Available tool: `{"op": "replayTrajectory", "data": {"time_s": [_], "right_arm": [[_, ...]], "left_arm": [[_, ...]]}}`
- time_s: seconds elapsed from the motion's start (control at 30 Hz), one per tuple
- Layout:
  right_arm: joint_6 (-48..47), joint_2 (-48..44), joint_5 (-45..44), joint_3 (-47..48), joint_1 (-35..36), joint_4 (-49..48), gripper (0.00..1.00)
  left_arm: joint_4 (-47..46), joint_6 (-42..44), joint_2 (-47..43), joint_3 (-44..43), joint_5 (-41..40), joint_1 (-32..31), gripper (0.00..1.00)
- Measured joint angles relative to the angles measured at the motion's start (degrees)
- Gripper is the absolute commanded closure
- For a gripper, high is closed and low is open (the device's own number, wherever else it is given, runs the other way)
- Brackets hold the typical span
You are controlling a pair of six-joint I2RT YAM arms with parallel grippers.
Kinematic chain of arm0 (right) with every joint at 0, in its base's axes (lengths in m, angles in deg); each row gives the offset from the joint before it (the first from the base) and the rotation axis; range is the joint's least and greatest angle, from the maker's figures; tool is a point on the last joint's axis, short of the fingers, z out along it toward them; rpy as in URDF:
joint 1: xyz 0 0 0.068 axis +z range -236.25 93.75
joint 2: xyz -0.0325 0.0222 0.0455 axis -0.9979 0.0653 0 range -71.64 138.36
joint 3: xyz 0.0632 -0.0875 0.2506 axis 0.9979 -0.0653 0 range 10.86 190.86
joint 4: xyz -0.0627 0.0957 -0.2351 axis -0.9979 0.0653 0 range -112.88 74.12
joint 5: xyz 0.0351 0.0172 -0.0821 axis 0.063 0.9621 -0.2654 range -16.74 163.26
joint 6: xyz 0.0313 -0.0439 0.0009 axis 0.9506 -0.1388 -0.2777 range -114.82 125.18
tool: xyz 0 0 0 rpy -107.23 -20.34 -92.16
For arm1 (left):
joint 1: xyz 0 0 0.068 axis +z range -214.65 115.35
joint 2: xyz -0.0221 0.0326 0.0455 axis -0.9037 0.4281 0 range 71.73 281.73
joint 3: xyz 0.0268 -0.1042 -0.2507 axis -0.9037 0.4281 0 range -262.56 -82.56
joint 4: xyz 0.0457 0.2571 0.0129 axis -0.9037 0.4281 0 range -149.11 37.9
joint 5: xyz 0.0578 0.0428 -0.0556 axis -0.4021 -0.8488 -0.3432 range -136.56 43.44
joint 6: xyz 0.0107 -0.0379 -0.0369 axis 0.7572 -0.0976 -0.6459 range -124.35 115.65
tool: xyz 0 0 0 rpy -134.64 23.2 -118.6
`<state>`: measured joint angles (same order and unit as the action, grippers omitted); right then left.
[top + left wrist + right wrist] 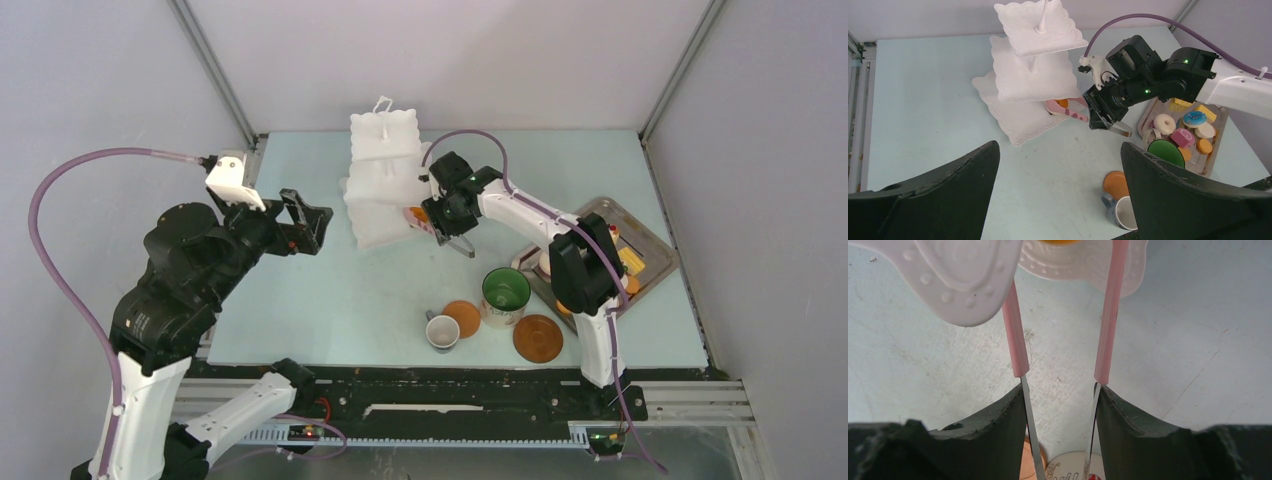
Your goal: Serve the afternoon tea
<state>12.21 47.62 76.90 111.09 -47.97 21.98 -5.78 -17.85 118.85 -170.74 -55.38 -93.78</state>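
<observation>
The white three-tier stand [385,180] stands at the back middle of the table. My right gripper [447,215] is shut on the thin pink tongs [1068,107]. The tongs' tips reach over the stand's bottom tier with an orange round [1062,103] between them. In the right wrist view my right gripper [1060,390] presses the tongs' two arms [1015,335], which stay apart. My left gripper [305,222] is open and empty, raised left of the stand; it shows in the left wrist view [1059,150]. The green-lined mug [506,290], white cup [442,332] and brown saucer [538,338] sit near the front.
A grey metal tray [668,262] at the right holds a white doughnut [1164,122], a pink cake [1182,136], yellow wedges [1205,111] and an orange round [1204,145]. A small orange disc [462,318] lies beside the cup. Walls enclose the table.
</observation>
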Motion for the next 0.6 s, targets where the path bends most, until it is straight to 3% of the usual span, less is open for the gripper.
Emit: {"op": "replayTrajectory", "data": {"time_s": [0.4,0.6], "right_arm": [[-0.74,-0.55,-1.99,-0.72,0.28,1.14,0.48],[-1.31,-5.75,-2.45,-5.77,0.28,1.66,0.48]], "left_arm": [[-0.09,0.0,0.0,0.28,0.0,0.0,0.02],[-0.44,0.0,0.0,1.18,0.04,0.0,0.02]]}}
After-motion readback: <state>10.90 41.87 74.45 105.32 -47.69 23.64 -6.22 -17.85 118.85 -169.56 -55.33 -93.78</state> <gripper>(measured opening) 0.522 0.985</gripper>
